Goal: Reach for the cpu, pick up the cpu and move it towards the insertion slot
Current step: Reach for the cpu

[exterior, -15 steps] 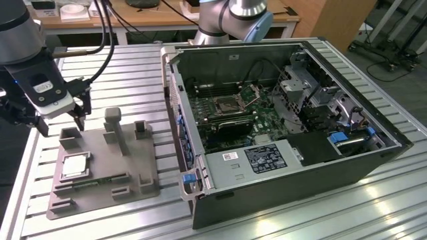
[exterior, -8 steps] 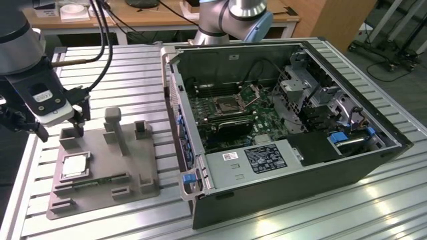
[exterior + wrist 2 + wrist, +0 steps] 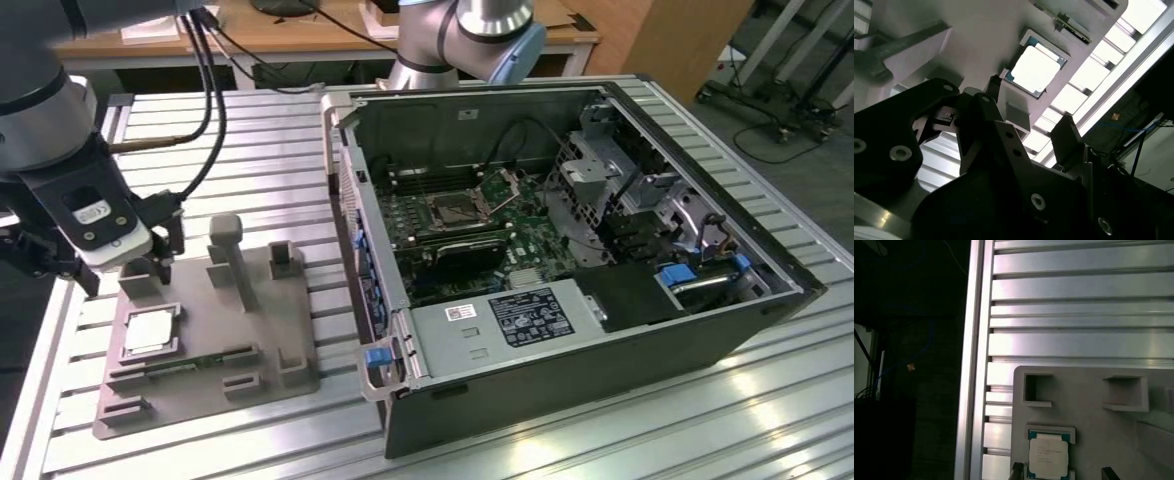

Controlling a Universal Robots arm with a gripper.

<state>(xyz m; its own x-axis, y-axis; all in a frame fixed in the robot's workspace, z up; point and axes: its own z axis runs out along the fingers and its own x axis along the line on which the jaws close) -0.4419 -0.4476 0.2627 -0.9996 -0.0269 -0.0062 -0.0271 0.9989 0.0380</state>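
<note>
Partly open, the black two-fingered gripper (image 3: 127,275) pointed straight down over the grey plastic tray (image 3: 274,370), its fingers (image 3: 1016,471) holding nothing. Above it the grey robot arm (image 3: 40,110) stood nearly upright over the tray's end at the exterior view's left, with black cables (image 3: 207,90) running off its wrist. In the first wrist view the two fingertips sat to either side of the small flat square cpu with a silvery-white metal top (image 3: 1048,455); whether they touched the tray could not be told.

That cpu lay flat in a shallow square recess of the tray, directly below the gripper. A narrow green memory stick (image 3: 200,360) lay in a long groove of the tray just beside the cpu, and grey upright posts (image 3: 227,255) rose from the tray's middle. The tray rested on a ribbed aluminium table (image 3: 254,140).

Well apart from the tray, toward the exterior view's right, an open black computer case (image 3: 601,350) lay on its side on the same table. It held a green circuit board (image 3: 400,215), and on that board sat the insertion slot (image 3: 451,210), a square dark socket in a shiny frame, with its hinged metal flap (image 3: 507,185) tilted up
</note>
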